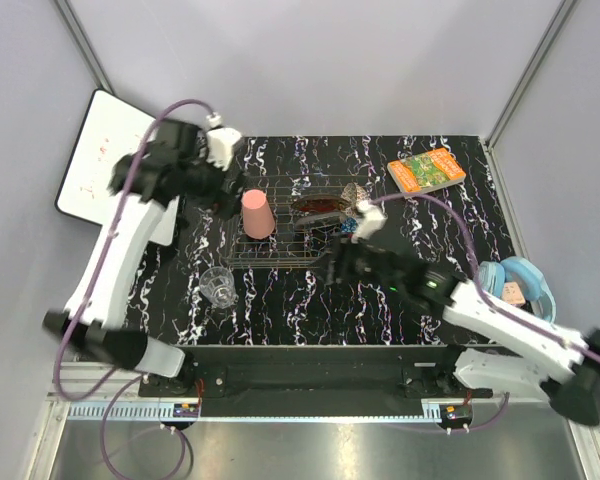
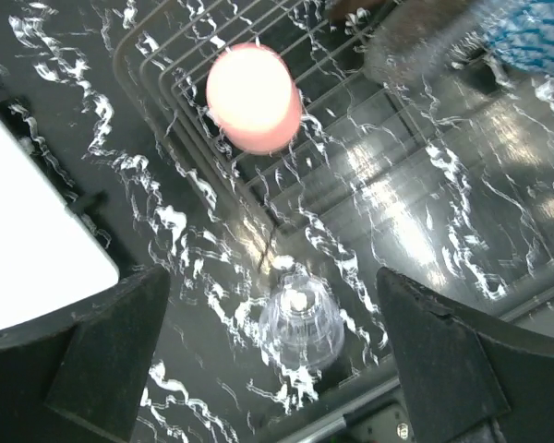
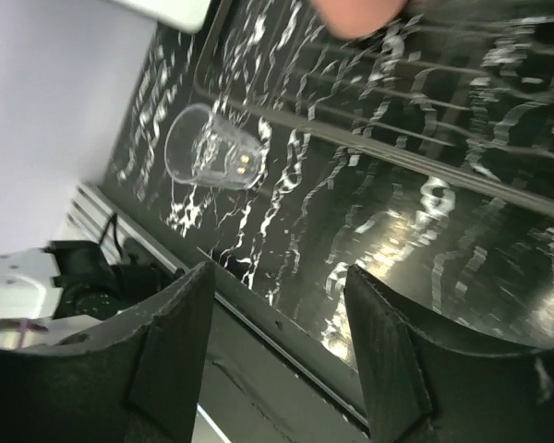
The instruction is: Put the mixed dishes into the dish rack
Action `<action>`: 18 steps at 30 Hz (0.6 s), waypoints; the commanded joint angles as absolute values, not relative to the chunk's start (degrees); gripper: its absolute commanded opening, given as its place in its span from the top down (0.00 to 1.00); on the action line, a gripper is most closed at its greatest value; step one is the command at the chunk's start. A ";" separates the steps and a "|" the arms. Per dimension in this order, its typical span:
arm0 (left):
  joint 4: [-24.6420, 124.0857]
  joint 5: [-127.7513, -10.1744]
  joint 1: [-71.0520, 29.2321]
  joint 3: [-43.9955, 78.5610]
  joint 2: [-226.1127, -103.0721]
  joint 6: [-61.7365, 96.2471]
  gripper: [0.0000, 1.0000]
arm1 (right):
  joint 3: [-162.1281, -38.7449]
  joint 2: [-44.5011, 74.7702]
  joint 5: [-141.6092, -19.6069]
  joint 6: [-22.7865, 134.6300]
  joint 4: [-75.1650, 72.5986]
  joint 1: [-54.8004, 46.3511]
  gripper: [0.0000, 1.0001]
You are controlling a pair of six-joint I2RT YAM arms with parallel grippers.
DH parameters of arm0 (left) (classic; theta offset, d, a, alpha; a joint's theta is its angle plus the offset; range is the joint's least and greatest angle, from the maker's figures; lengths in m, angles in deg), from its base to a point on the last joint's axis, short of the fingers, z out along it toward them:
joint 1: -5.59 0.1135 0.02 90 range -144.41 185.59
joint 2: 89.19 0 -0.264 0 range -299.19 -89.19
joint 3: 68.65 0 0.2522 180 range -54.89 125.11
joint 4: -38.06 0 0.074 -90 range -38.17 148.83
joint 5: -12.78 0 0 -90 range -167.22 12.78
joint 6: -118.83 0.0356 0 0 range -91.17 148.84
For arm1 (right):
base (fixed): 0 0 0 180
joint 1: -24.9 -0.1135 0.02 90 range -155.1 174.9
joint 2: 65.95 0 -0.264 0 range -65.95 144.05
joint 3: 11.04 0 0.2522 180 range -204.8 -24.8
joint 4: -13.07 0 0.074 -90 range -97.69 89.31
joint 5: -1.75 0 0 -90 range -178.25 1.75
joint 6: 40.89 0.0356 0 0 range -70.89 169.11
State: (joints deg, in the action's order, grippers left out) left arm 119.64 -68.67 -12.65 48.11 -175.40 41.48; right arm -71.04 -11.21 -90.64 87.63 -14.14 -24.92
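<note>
The dark wire dish rack (image 1: 280,240) stands mid-table. An upturned pink cup (image 1: 257,214) sits at its left end, and a red-brown dish (image 1: 315,207) lies in the middle of it. A blue patterned bowl (image 1: 348,226) shows at the rack's right end, partly hidden by my right arm. The small clear glass (image 1: 218,285) stands on the table in front of the rack's left corner. My left gripper (image 1: 230,195) hovers open beside the pink cup (image 2: 254,97), empty, with the glass (image 2: 300,318) showing far below between its fingers. My right gripper (image 1: 335,262) is open and empty at the rack's front edge (image 3: 397,120), right of the glass (image 3: 212,148).
An orange-green book (image 1: 426,170) lies at the back right. A light blue round thing (image 1: 520,280) sits at the right edge near my right arm. A white board (image 1: 105,155) leans off the table's back left corner. The table's metal front rail (image 3: 286,323) runs under the right fingers.
</note>
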 commanded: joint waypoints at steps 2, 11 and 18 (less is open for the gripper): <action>123.64 -61.06 -1.73 35.31 -161.64 49.91 0.01 | -85.68 8.29 -94.14 82.94 -13.35 -32.74 0.36; 123.46 -51.65 15.69 19.05 -154.05 58.10 0.01 | -106.17 33.88 -88.95 80.93 -15.88 -37.58 0.38; 121.62 -49.28 17.63 11.13 -152.65 59.60 0.01 | -114.01 43.21 -90.70 79.78 -17.04 -39.35 0.39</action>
